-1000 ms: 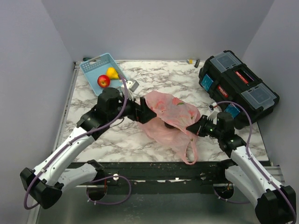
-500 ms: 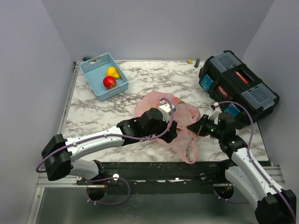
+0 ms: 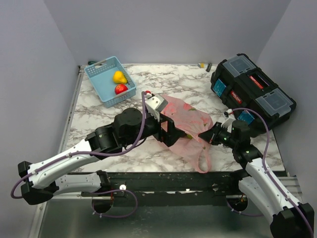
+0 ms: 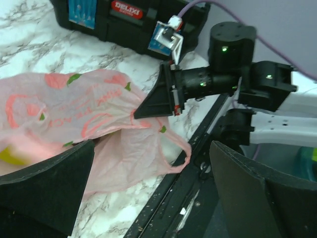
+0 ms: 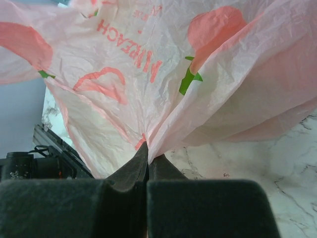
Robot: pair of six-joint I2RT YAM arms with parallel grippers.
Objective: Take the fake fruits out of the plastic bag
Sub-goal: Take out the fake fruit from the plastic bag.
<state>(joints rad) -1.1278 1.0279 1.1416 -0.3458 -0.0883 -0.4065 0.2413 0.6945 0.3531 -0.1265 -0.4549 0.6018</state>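
The pink plastic bag lies crumpled mid-table, one loop handle trailing to the near edge. My right gripper is shut on a fold at the bag's right side, which shows close up in the right wrist view. My left gripper is open and empty, hovering at the bag's near-left side. In the left wrist view the bag lies between its spread fingers, with a yellow fruit showing through the plastic. A yellow pear and a red apple sit in the blue basket.
A black toolbox stands at the right, close behind my right arm, and shows in the left wrist view. The black table rail runs along the near edge. Grey walls close in the left, back and right sides.
My left arm has swung low across the front and come back up beside the bag, its gripper open. The red apple has rolled slightly right in the basket. My right gripper keeps its hold.
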